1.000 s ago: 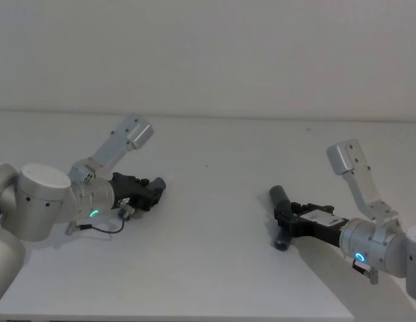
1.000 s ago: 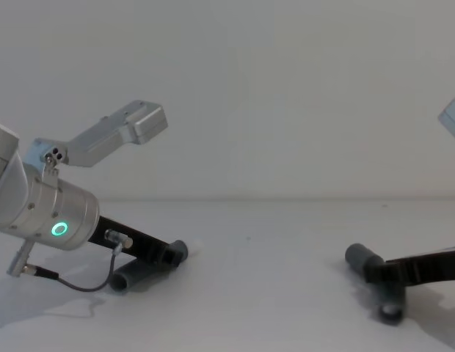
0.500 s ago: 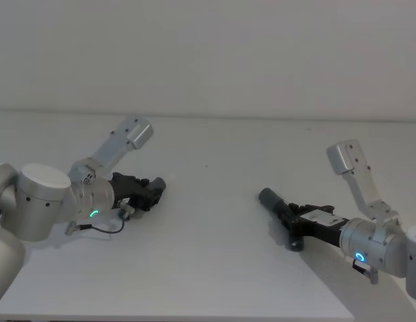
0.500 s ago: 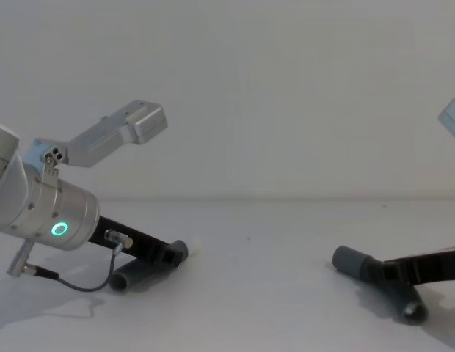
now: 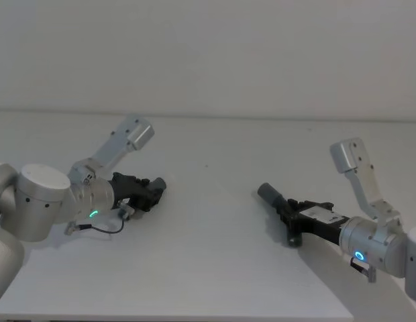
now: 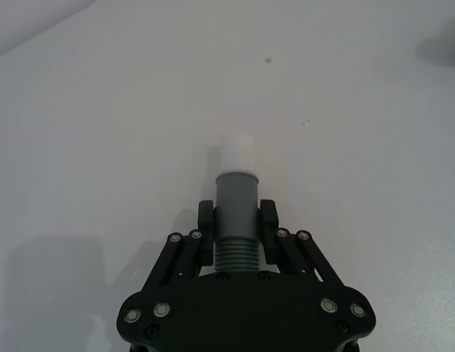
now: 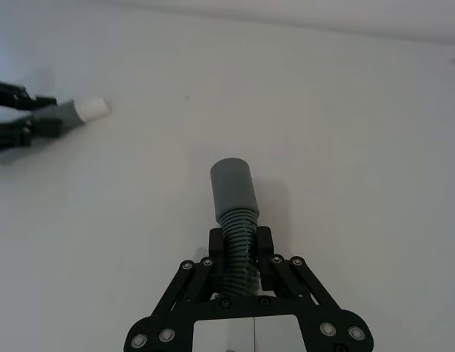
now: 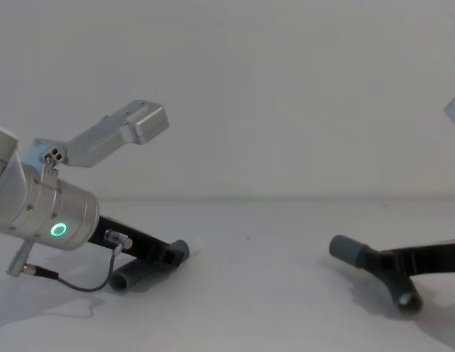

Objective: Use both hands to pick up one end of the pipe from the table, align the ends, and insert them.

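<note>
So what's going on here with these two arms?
The robot is getting ready to join two ribbed hose pieces. Its left pincer is shut on the white-tipped hose piece, down by the white table. Its right pincer is shut on the plain-sleeved hose piece. The two ends are well apart, not yet joined.

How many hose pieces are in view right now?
2. The white-tipped hose piece is clamped in the left gripper at the table's left; the plain-sleeved hose piece is clamped in the right gripper at its right.
</note>
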